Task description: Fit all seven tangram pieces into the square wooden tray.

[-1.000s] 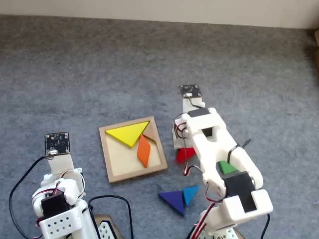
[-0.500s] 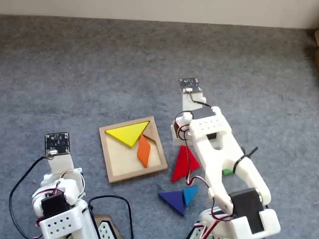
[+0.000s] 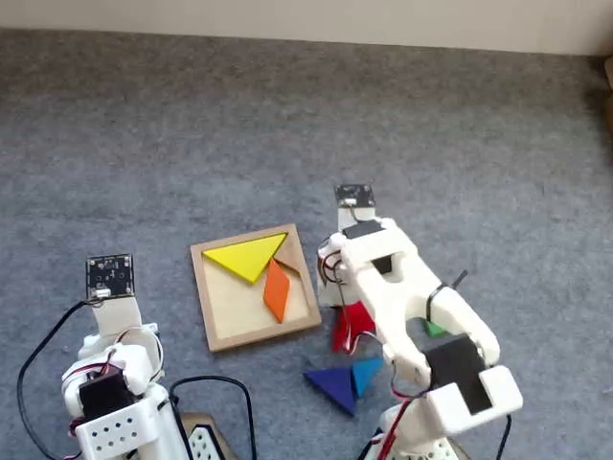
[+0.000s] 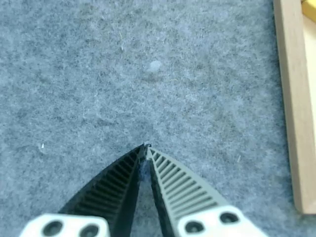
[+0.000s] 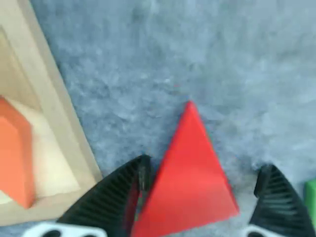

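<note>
Two fingers of the right end effector (image 5: 205,170) stand apart, open, either side of the red triangle (image 5: 190,182), which lies on the bench just beside the tray (image 5: 57,98). The left end effector (image 4: 145,149) is closed on nothing, over bare grey bench (image 4: 98,74) near the tray's rim. In the tray sit a yellow triangle (image 3: 244,257) and an orange piece (image 3: 276,289). Outside lie a blue triangle (image 3: 330,385) touching a lighter blue one (image 3: 366,372), and a green piece (image 3: 436,328) partly hidden by the right arm.
</note>
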Robot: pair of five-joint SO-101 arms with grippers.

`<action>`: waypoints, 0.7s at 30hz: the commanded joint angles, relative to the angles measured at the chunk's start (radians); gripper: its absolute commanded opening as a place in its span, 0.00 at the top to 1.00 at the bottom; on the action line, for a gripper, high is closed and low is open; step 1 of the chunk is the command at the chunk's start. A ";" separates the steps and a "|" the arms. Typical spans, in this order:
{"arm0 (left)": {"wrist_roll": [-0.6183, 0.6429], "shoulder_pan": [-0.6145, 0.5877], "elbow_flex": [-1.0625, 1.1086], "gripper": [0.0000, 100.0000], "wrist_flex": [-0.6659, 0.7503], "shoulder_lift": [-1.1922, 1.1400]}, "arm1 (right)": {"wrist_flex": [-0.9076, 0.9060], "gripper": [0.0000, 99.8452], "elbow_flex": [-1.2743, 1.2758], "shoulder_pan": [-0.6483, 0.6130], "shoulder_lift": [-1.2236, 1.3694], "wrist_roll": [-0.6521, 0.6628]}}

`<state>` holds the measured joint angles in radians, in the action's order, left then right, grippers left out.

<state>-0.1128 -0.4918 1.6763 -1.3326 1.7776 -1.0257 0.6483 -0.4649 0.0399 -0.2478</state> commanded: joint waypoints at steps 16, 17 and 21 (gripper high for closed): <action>-0.006 -0.010 0.021 0.99 -0.003 0.041 | -0.128 0.71 -0.007 0.033 -0.140 -0.005; -0.006 -0.010 0.021 0.99 -0.003 0.041 | -0.134 0.70 -0.004 0.033 -0.182 -0.005; -0.006 -0.010 0.021 0.99 -0.003 0.041 | -0.133 0.70 0.056 0.031 -0.272 -0.011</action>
<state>-0.1128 -0.4918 1.6763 -1.3326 1.7776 -1.1454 0.6682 -0.4496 -0.1473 -0.2463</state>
